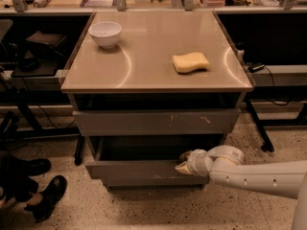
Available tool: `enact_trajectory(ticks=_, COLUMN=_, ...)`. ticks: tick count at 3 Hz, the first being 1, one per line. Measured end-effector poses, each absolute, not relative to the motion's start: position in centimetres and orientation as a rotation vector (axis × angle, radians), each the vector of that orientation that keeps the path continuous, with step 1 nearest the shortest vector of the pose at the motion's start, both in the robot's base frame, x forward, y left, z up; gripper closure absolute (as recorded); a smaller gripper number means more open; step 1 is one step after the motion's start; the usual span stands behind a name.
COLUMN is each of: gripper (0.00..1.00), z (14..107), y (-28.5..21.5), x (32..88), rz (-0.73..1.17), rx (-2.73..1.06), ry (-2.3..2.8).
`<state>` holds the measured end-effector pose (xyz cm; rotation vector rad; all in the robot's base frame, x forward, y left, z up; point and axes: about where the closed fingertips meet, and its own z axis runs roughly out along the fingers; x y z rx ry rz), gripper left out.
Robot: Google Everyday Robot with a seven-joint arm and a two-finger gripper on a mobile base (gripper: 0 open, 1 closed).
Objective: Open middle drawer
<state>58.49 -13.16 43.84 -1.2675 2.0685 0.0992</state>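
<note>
The middle drawer (139, 169) has a plain grey front and stands partly pulled out of the cabinet, with its dark inside (153, 150) showing. My gripper (183, 161) is at the right end of the drawer front's top edge. One finger is inside the drawer and the other on the front face, shut on the edge. My white arm (254, 176) reaches in from the right.
The larger scratched front (156, 122) is above the middle drawer and the smallest front (153, 182) is below it. A white bowl (105, 33) and a yellow sponge (190, 62) sit on the cabinet top (144, 71). Dark shoes (45, 195) are on the floor at left, and table legs stand on both sides.
</note>
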Motion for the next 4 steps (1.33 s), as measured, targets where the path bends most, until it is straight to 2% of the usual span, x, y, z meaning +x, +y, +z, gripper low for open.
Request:
enact_trajectory(ticks=2, gripper=1.00, z=43.1, y=-13.9, x=55.2, rz=0.063, rx=-1.371, ry=2.014)
enact_trajectory(ticks=4, gripper=1.00, z=43.1, y=-13.7, x=54.5, rz=0.070, rx=-1.385, ry=1.989)
